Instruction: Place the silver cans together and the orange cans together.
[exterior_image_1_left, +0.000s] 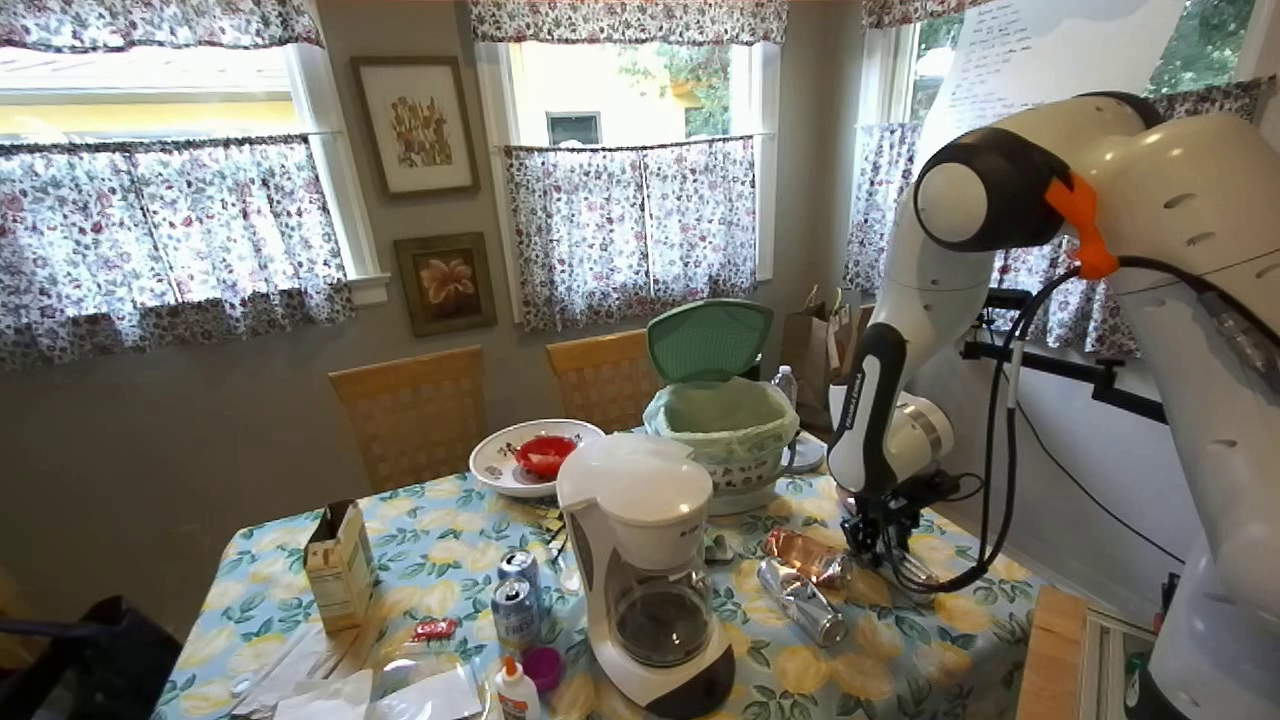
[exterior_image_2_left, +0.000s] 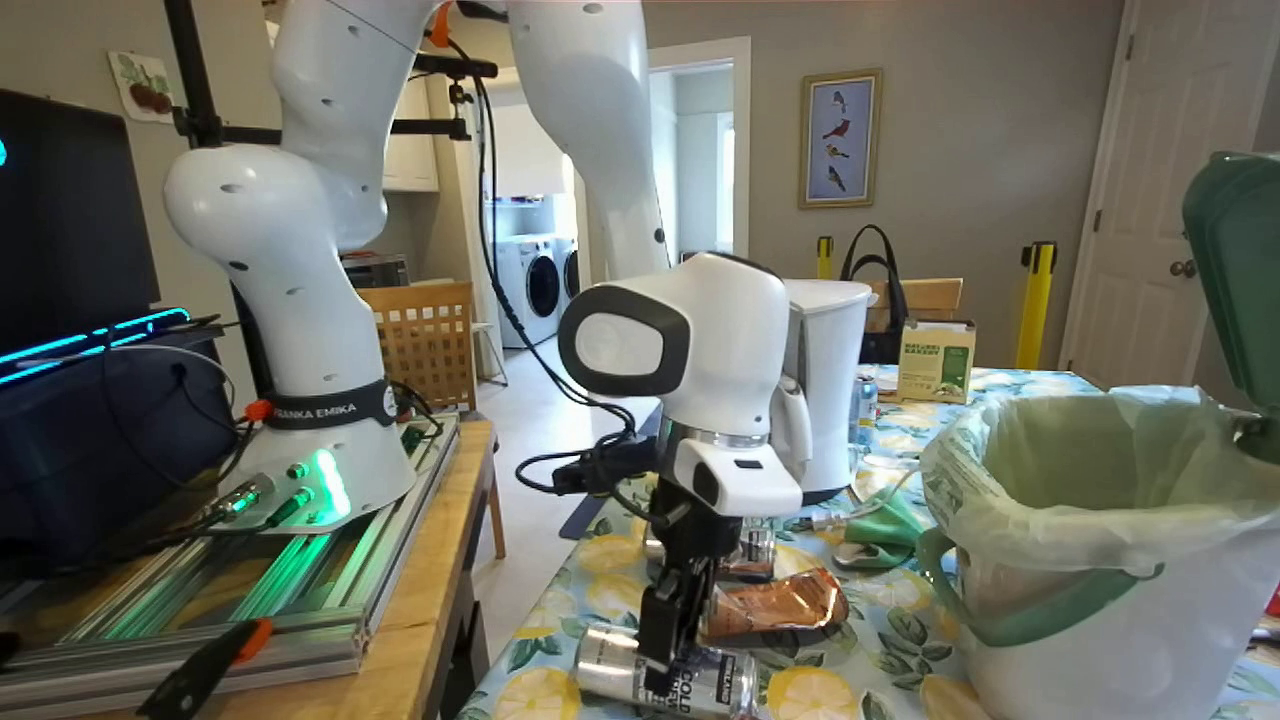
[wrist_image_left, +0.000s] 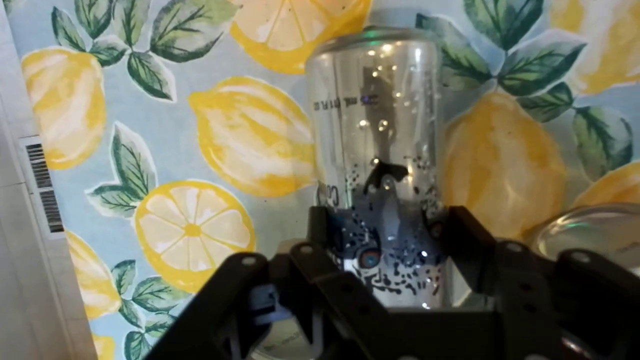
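Note:
My gripper (wrist_image_left: 386, 230) has its fingers on both sides of a silver can (wrist_image_left: 380, 110) lying on its side, and is closing but not yet shut on it. This can (exterior_image_2_left: 610, 660) rests on the tablecloth, and in an exterior view it shows below the gripper. A crushed orange can (exterior_image_1_left: 808, 558) lies beside the gripper; it also shows in an exterior view (exterior_image_2_left: 780, 602). Another silver can (exterior_image_1_left: 803, 602) lies along the orange can. Two more can ends (wrist_image_left: 597, 234) (wrist_image_left: 286, 341) show in the wrist view, the lower one partly hidden behind the gripper.
A white coffee maker (exterior_image_1_left: 635, 500) and a lined bin (exterior_image_1_left: 740, 470) with a raised green lid stand near the cans. Several items lie beyond: upright blue cans (exterior_image_1_left: 515, 610), a carton (exterior_image_1_left: 338, 570), a glue bottle (exterior_image_1_left: 514, 690) and a white bowl (exterior_image_1_left: 500, 470).

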